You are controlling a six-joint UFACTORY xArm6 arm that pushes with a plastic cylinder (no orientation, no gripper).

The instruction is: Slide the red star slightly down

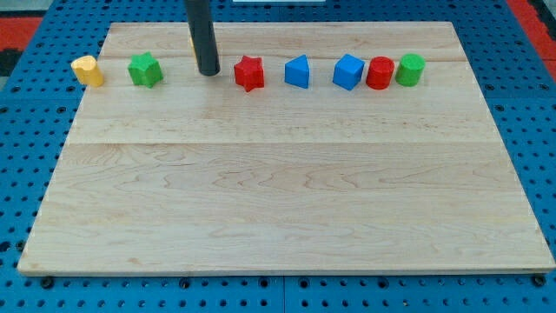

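The red star (249,73) lies on the wooden board (278,191) near the view's top, left of centre. My tip (208,71) rests on the board just to the star's left, a small gap apart, at about the same height in the view. The dark rod rises from it out of the view's top. A sliver of a yellow block (191,41) shows behind the rod.
A row of blocks runs along the view's top: a yellow block (88,70), a green star (145,69), a blue block (297,72), a blue cube (347,71), a red cylinder (380,73), a green cylinder (410,69). Blue pegboard surrounds the board.
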